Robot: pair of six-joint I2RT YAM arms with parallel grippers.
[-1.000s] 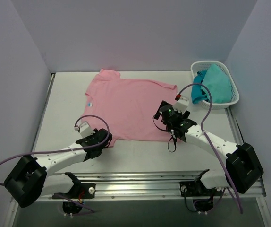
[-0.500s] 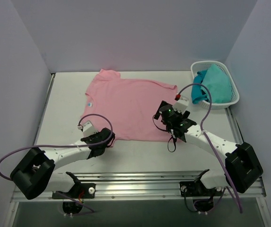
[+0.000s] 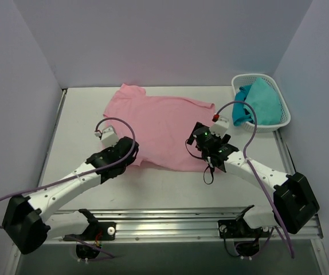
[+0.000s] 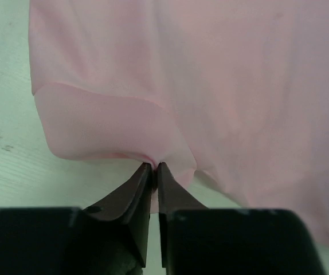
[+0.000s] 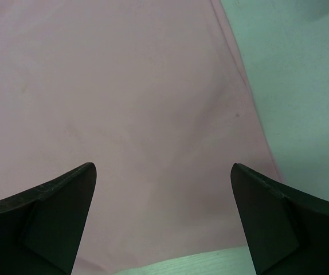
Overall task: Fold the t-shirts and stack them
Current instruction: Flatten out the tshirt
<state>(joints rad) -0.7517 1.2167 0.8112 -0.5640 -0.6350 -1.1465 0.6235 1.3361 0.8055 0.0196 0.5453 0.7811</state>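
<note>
Left jaws clenched on a corner of the pink t-shirt (image 4: 222, 86), cloth puckering just ahead of them, probably to carry a fold; right jaws gape, empty, over flat cloth.

Bare grey tabletop (image 3: 75, 114) lies open at left and lower middle, around the light pink cloth t-shirt (image 3: 159, 126) at centre. A white plastic lattice basket (image 3: 284, 116) blocks the upper right corner.
</note>
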